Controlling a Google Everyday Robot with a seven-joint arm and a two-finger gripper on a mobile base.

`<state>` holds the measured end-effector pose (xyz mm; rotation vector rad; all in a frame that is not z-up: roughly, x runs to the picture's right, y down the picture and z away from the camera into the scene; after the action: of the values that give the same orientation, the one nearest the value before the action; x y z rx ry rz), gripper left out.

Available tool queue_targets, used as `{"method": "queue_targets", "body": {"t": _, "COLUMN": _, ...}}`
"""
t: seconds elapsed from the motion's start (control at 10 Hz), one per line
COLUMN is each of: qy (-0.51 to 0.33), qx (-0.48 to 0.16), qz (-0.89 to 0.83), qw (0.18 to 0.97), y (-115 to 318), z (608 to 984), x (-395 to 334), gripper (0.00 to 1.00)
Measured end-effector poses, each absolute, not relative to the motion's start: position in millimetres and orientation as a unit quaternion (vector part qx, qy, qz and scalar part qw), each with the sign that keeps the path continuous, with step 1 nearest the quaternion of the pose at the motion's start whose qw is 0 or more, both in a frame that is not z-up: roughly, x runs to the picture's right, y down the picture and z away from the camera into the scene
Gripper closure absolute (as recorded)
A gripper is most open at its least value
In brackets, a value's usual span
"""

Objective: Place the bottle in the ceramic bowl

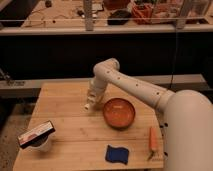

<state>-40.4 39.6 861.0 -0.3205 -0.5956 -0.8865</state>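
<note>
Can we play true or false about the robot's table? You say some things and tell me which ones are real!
1. The ceramic bowl has nothing in it. True.
2. The bottle is already inside the bowl. False: the bottle is at the gripper, which is beside the bowl, outside its rim.
3. A blue cloth lies near the front edge of the table. True.
4. The orange stick is standing in the white cup. False: the orange stick lies flat on the table by the robot's body. The white cup is across the table and has a dark block on top.
</note>
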Motion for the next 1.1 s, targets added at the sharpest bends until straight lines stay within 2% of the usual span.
{"method": "queue_targets", "body": {"t": 1.1, "qy": -0.287, "qx": -0.154, "qz": -0.374, "qw": 0.869, "y": 61, "z": 844, "x": 25, "gripper": 1.00}}
